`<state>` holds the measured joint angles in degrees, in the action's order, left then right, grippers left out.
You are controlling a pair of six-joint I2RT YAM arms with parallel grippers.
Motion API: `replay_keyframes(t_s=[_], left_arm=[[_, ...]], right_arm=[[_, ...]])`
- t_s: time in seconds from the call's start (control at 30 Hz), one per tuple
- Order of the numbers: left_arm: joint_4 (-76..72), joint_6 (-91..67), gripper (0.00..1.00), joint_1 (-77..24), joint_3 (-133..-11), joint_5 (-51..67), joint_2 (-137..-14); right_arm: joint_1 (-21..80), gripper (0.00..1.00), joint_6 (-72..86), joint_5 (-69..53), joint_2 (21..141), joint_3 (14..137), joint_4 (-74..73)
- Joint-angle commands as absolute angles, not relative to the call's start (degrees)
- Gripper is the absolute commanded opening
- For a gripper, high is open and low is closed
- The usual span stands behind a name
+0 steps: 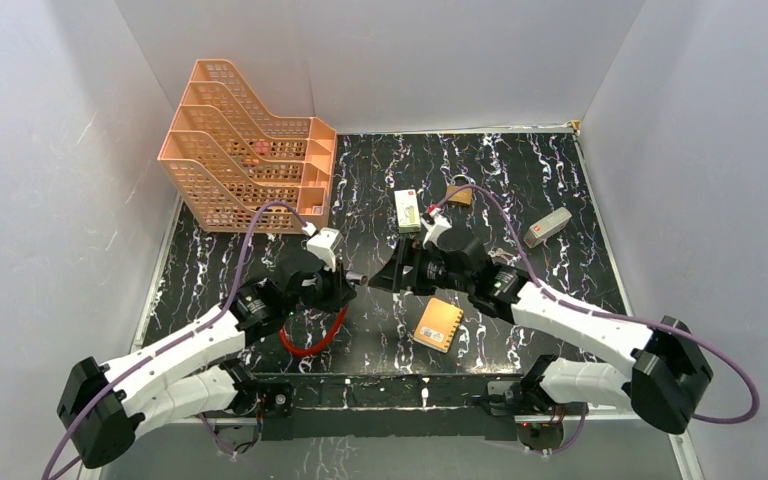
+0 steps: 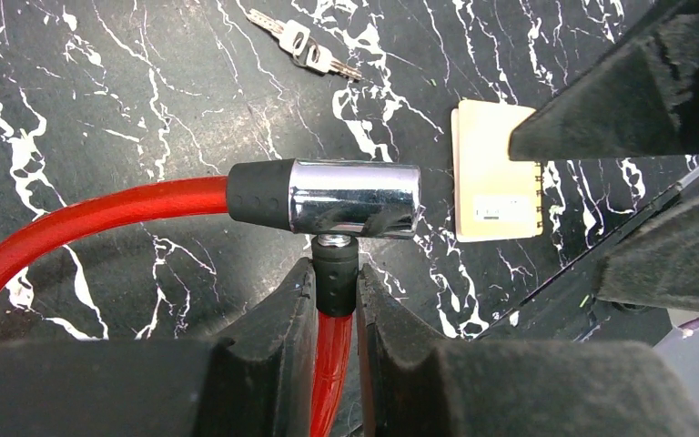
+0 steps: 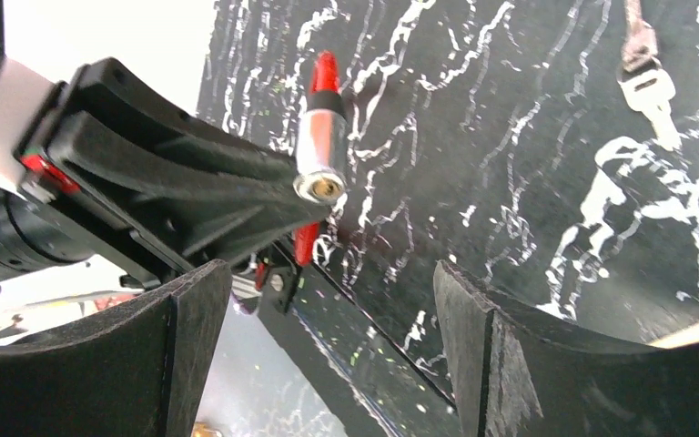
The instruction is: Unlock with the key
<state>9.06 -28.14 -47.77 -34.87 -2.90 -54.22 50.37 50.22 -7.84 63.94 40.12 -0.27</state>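
My left gripper (image 2: 335,273) is shut on the black collar of the red cable loop (image 2: 100,218), just below its chrome lock cylinder (image 2: 355,196), and holds it above the table. In the right wrist view the cylinder (image 3: 320,150) shows its keyhole end toward my right gripper (image 3: 328,282), which is open and empty a short way off. The small metal key (image 2: 300,44), with a second one beside it, lies flat on the black marble table, held by neither gripper. It also shows in the right wrist view (image 3: 651,86). In the top view both grippers meet mid-table (image 1: 365,277).
An orange notebook (image 1: 438,323) lies near the front under the right arm. A white box (image 1: 407,210), a brass padlock (image 1: 460,195) and a grey block (image 1: 547,227) lie toward the back. An orange file rack (image 1: 250,150) stands at the back left.
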Motion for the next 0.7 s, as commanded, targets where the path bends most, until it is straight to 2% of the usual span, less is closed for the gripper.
replay_keyframes(t_s=[0.0,0.33,0.67], left_arm=[[6.69,-28.55,0.0,-48.15,-34.42,-2.37,-51.35],[6.79,-28.72,0.0,-48.92,-34.2,-2.83,-49.69],[6.86,-28.56,0.0,-49.32,-34.19,-3.3,-48.97]], right_arm=[[49.48,0.89,52.92,-11.9,68.47,44.84,6.56],[47.9,0.82,54.06,-16.96,77.89,50.41,7.91],[47.7,0.63,54.5,-20.56,82.07,51.97,8.37]])
